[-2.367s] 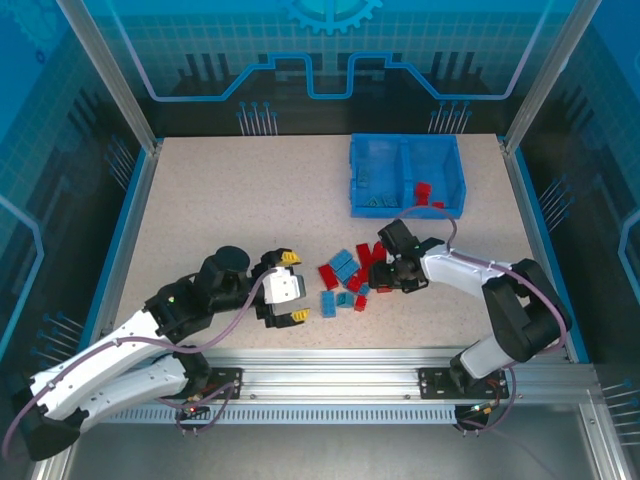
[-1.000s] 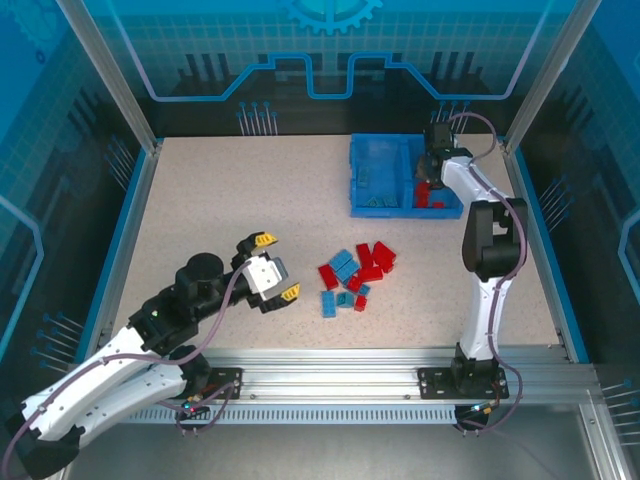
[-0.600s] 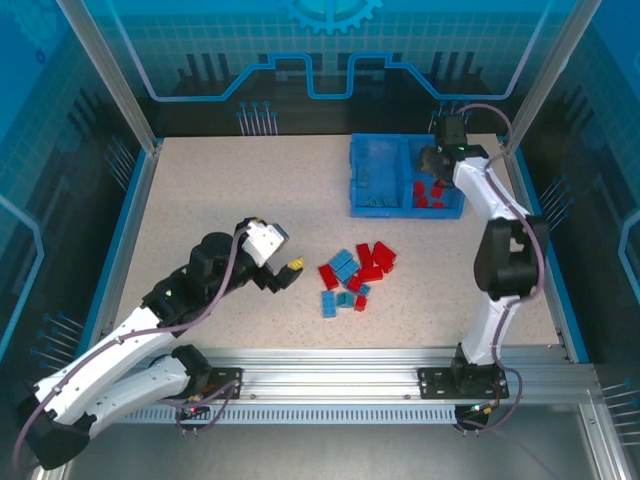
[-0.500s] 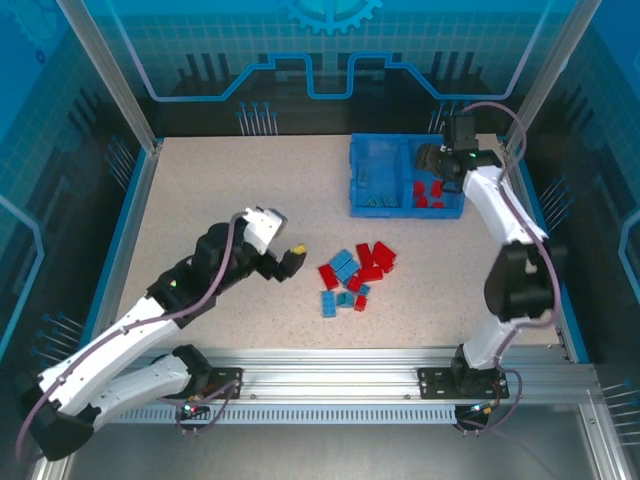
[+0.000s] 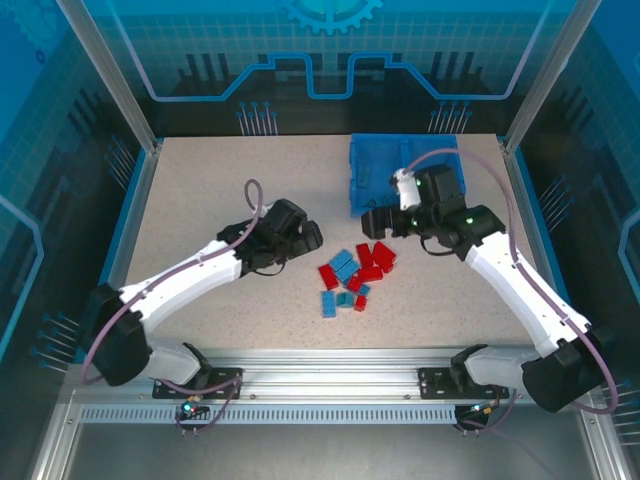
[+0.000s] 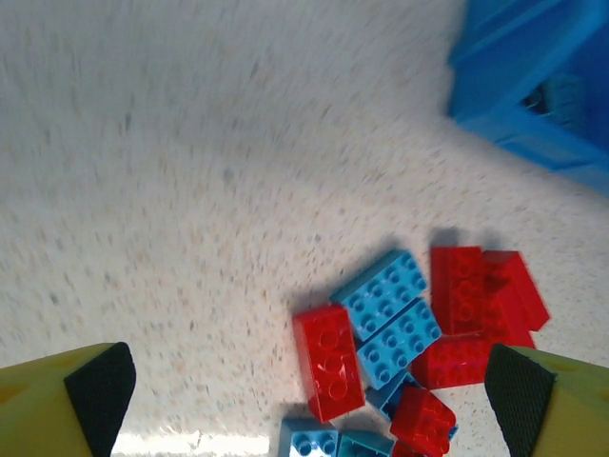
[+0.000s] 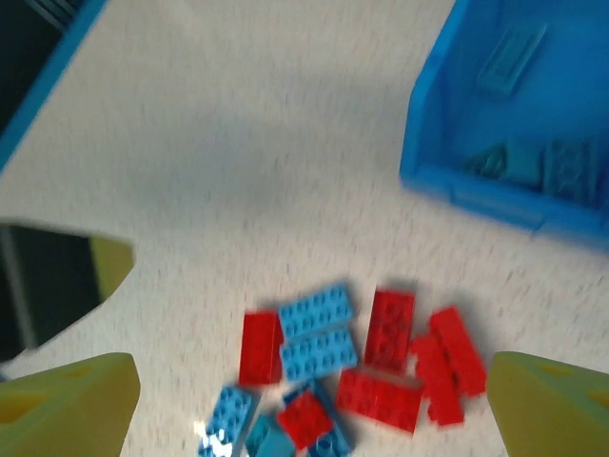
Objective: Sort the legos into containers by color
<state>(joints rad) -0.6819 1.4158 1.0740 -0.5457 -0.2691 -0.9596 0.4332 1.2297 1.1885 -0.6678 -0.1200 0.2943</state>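
Note:
A pile of red and light blue legos (image 5: pixel 350 275) lies on the speckled table, near of the blue bin (image 5: pixel 375 165). My left gripper (image 5: pixel 308 238) hovers just left of the pile, open, with nothing in it. In the left wrist view several red and blue bricks (image 6: pixel 392 314) lie between its yellow fingertips (image 6: pixel 95 390). My right gripper (image 5: pixel 372 222) hangs open above the pile's far side, empty. Below it lie red bricks (image 7: pixel 259 347) and blue bricks (image 7: pixel 319 328). Blue bricks (image 7: pixel 561 167) lie inside the bin's left compartment (image 7: pixel 495 105).
The right arm (image 5: pixel 440 205) crosses over the bin's front and right compartment. The left gripper's dark body (image 7: pixel 57 286) appears at the left of the right wrist view. Bare table stretches to the left and far left. Blue rails edge the table.
The right arm has swung back from the bin's right compartment to above the pile, its jaws opening wide. The left arm has reached forward and right toward the pile.

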